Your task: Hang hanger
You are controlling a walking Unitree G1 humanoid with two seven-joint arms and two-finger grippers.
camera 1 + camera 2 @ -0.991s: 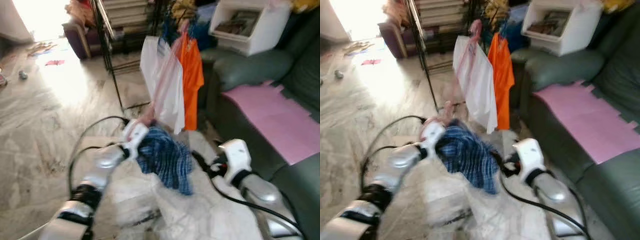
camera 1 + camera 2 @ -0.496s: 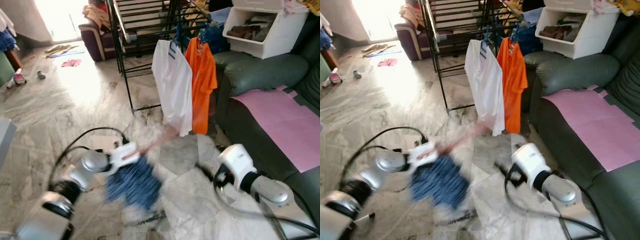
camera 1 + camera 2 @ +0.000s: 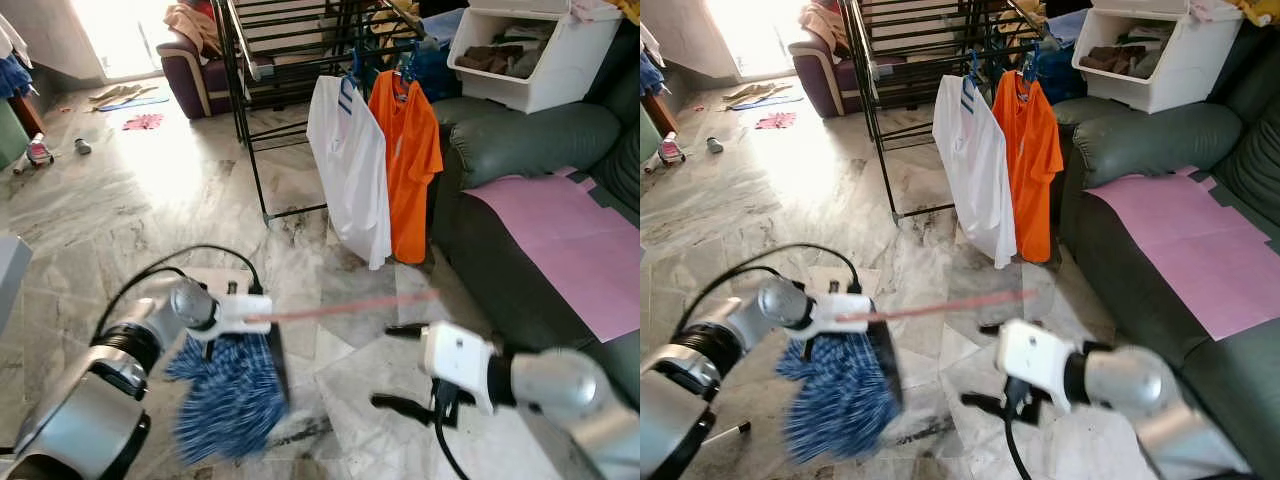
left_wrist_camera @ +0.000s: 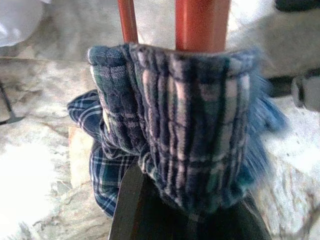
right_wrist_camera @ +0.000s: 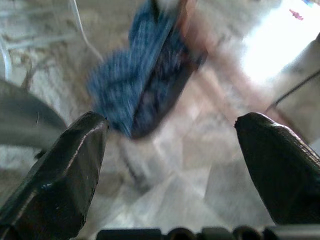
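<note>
Now the left gripper (image 3: 262,318) — clamped on the pink hanger (image 3: 350,305) with its blue plaid shorts (image 3: 232,395) — has swung lower. Right gripper (image 3: 398,366) spread apart, empty; drying rack (image 3: 300,70) well apart — hanging not yet begun.

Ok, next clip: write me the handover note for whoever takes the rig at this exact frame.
Left end effector: shut on the pink hanger, with the blue plaid garment draped from it, low over the marble floor.
Right end effector: open, holding nothing, beside the garment.
Drying rack stands ahead, with a white shirt and an orange shirt already hung.
Done: hanger with garment picked up.
Left: carry it to the rack and hook it on a rail.
</note>
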